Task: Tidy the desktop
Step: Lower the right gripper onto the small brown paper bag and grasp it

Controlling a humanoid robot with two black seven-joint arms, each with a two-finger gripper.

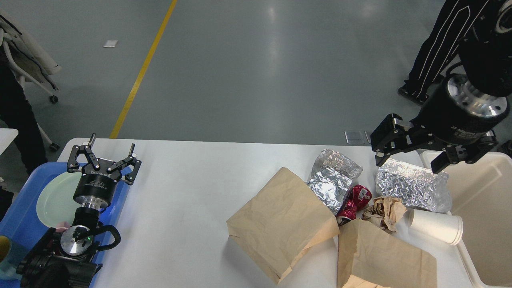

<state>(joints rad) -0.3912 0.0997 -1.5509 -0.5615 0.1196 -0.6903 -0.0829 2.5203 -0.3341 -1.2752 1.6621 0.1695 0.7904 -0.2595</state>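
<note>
The white tabletop (192,192) fills the lower view. Our right gripper (412,162), jaws spread wide and holding nothing, hangs over the far right corner, above a crumpled foil wrapper (412,188). A second foil wrapper (334,178), a crushed red can (356,202), crumpled brown paper (384,212), a tipped white paper cup (436,226) and two brown paper bags (280,224) crowd the right side. Our left gripper (106,154), also spread wide and empty, hovers at the left edge over a blue tray (24,216) holding a pale green plate (54,198). A cream bin (484,216) adjoins the right edge.
</note>
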